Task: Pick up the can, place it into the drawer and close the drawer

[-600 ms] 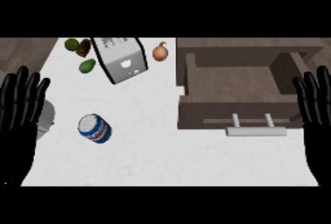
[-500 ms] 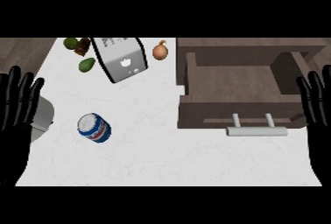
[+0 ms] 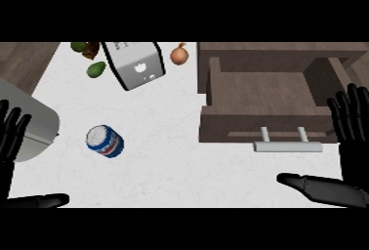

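A blue can with a white and red label lies on the white counter at the left. The wooden drawer stands pulled open at the upper right, its inside bare, with a grey handle on its front. My left hand shows at the left edge, fingers straight and up, a little left of the can and apart from it. At the right edge my right hand is open too, fingers up, beside the drawer's front corner with the thumb stretched below.
A silver toaster stands at the back of the counter with an onion to its right and an avocado and other produce to its left. A grey rounded appliance sits at the left edge.
The view has not shifted, so the can and drawer sit in the same places in the picture. Both hands have slid down, the left one also outward toward the edge; the can and drawer have not moved on the counter.
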You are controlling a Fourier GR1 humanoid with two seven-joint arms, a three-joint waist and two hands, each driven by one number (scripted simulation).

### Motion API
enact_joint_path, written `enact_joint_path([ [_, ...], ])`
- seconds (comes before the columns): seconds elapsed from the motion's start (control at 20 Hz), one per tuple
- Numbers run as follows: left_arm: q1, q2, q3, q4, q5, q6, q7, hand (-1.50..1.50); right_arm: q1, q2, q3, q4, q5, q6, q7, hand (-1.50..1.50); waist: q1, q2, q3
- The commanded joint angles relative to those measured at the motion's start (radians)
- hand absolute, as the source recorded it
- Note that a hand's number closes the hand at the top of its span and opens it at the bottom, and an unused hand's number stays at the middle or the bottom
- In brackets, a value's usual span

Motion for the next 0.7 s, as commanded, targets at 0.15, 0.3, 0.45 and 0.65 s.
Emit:
enact_joint_path([
  [0.15, 0.066, -0.043, 0.007, -0.076, 0.005, 0.026, 0.122, -1.50, -0.009, -0.018, -0.050, 0.053, -0.009, 0.003, 0.037, -1.50, -0.001, -0.001, 0.000],
  [0.3, -0.050, 0.045, 0.123, -0.003, 0.115, -0.015, 0.198, -1.50, 0.036, 0.002, -0.034, 0.049, -0.006, 0.016, 0.002, -1.50, -0.004, -0.001, 0.000],
  [0.45, -0.026, -0.011, 0.078, 0.011, 0.037, -0.024, 0.131, -1.50, 0.009, 0.011, -0.031, 0.049, 0.015, -0.003, 0.023, -1.50, -0.004, -0.001, 0.000],
  [0.65, -0.054, -0.011, 0.091, 0.056, 0.043, -0.037, 0.140, -1.50, 0.022, 0.022, -0.022, 0.054, 0.035, 0.000, -0.015, -1.50, -0.004, -0.001, 0.000],
])
